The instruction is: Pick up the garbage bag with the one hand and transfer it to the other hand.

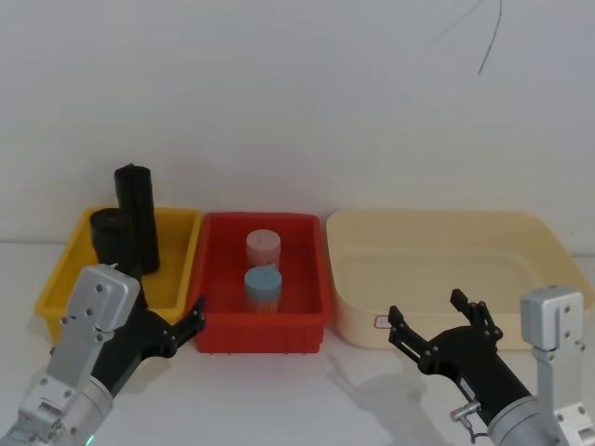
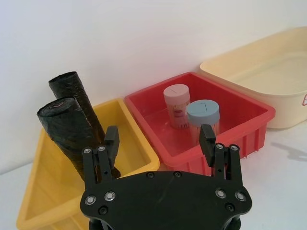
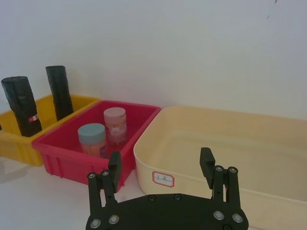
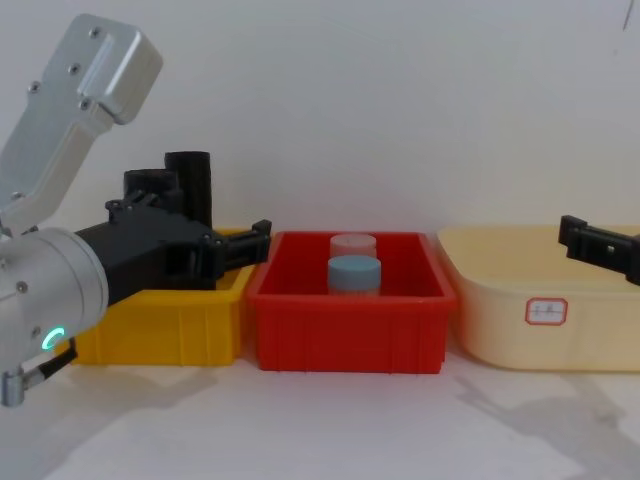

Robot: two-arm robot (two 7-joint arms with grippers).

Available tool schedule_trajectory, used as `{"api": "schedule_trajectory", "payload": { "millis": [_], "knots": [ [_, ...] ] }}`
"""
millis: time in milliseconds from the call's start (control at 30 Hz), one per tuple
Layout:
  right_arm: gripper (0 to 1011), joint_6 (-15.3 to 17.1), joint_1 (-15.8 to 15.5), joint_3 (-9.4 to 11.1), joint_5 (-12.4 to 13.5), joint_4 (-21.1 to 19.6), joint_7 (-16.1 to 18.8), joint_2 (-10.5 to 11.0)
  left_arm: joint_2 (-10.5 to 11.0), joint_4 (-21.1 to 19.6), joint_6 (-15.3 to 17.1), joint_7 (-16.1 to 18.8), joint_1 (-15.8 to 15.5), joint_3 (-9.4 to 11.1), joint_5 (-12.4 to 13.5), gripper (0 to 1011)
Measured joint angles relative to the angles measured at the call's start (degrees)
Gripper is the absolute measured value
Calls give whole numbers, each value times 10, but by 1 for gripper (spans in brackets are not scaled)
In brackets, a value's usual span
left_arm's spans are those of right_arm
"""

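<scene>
The garbage bag (image 3: 21,105), a black wrinkled roll with a small red-and-white sticker, stands upright in the yellow bin (image 1: 177,279); it is also the nearer roll (image 2: 62,127) in the left wrist view and the front roll (image 1: 112,237) in the head view. A plain black roll (image 1: 138,209) stands just behind it. My left gripper (image 2: 159,136), on a silver wrist with a green light, hangs open in front of the bin's near right corner, apart from both rolls. My right gripper (image 1: 426,308) is open and holds nothing, low in front of the cream tub.
A red bin (image 1: 307,325) in the middle holds a pink-capped jar (image 1: 263,246) and a blue-capped jar (image 1: 262,283). A wide cream tub (image 1: 548,251) stands at the right. A white wall is close behind the bins, and bare white table lies in front.
</scene>
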Motion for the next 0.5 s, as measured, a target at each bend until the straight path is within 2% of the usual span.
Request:
{"api": "schedule_trajectory", "payload": {
  "millis": [500],
  "knots": [
    [1000,0,0,0,0,0,0,0,0,0,0,0,0,0,0,1001]
  ]
}}
